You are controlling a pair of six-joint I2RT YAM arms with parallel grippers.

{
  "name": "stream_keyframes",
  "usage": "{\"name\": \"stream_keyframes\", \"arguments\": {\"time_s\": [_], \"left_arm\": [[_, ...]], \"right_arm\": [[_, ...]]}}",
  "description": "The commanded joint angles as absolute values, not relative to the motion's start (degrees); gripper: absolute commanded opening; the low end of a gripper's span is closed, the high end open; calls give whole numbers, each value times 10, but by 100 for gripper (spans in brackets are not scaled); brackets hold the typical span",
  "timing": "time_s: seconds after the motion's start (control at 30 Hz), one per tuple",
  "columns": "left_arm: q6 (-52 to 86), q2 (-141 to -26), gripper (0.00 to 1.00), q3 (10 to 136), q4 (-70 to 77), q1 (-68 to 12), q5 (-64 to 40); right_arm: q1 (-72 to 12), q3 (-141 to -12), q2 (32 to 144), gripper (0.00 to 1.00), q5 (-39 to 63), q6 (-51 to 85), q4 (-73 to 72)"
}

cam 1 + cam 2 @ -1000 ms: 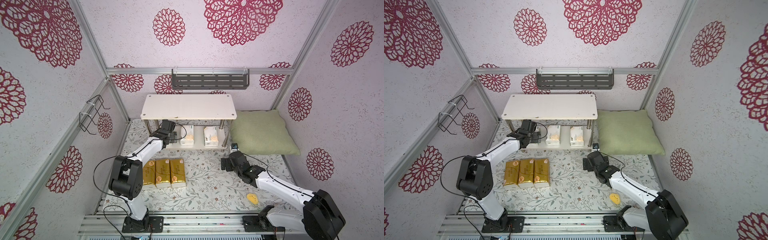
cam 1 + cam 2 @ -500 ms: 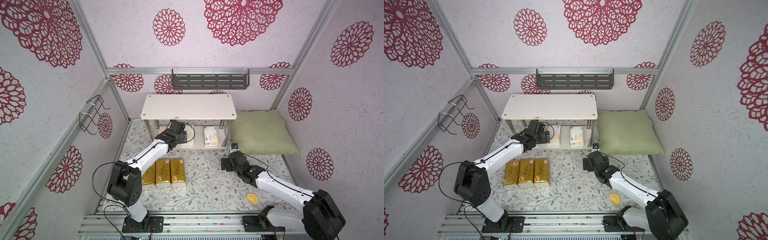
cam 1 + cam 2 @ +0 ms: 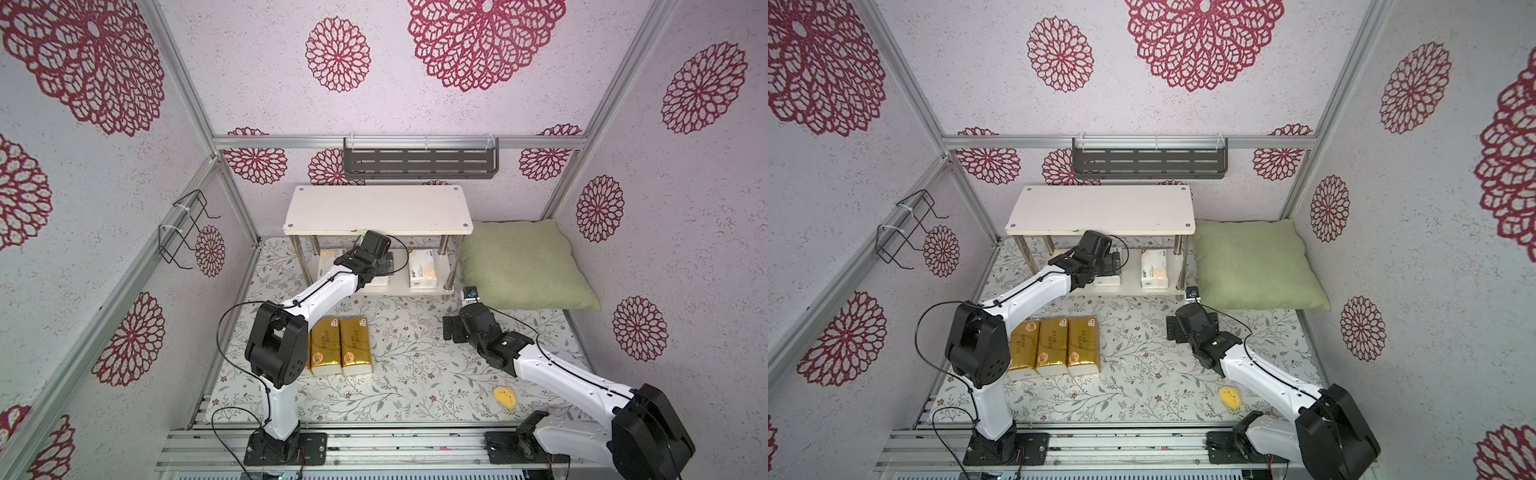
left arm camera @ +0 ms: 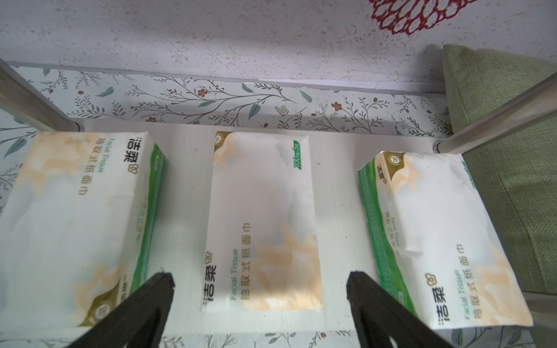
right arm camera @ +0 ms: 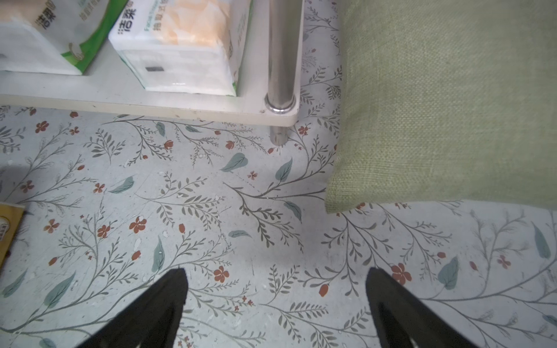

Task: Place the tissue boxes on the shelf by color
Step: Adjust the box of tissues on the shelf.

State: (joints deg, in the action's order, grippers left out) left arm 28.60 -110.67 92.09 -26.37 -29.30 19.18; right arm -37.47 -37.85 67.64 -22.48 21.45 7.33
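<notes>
Left wrist view: my left gripper (image 4: 260,275) has its jaws wide and holds nothing. It sits at the front edge of the shelf's lower board (image 4: 340,195), with a fingertip on either side of the near end of the middle white pack (image 4: 262,211). I can't tell if it's touching.

All three white packs lie flat on that board, apart from each other: the middle one, the pillow-end pack (image 4: 437,235) and the far-end pack (image 4: 75,211) by the opposite leg. I call the white half done.

In a top view, the three gold packs (image 3: 1052,345) lie side by side and touching on the desk (image 3: 1142,374). They are on the left arm's side, toward the front edge and right beside that arm's shoulder. Nothing lies on the top board (image 3: 1100,208), so I read that as the gold tier, with three moves left.

Right wrist view: my right gripper (image 5: 275,271) is spread wide too, with nothing in it. It hovers over bare desk near the pillow (image 5: 437,105) corner and the shelf's front leg (image 5: 281,54).

By my count that's roughly halfway, and the next job looks like a gold pickup.
</notes>
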Motion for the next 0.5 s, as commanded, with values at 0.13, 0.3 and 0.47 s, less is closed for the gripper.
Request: {"name": "stream_keyframes", "arguments": {"time_s": [0.13,0.3,0.47], "left_arm": [[282,-1151,97,936,-280,-282,176],[295,-1136,97,883,-226,-284,175],[289,-1131,97,852,-174,-283,168]], "right_arm": [[-378,-374,657,99,-239,215,76],[-378,-373,656,99,-240,215,77],[-378,-373,659,99,-238,215,77]]}}
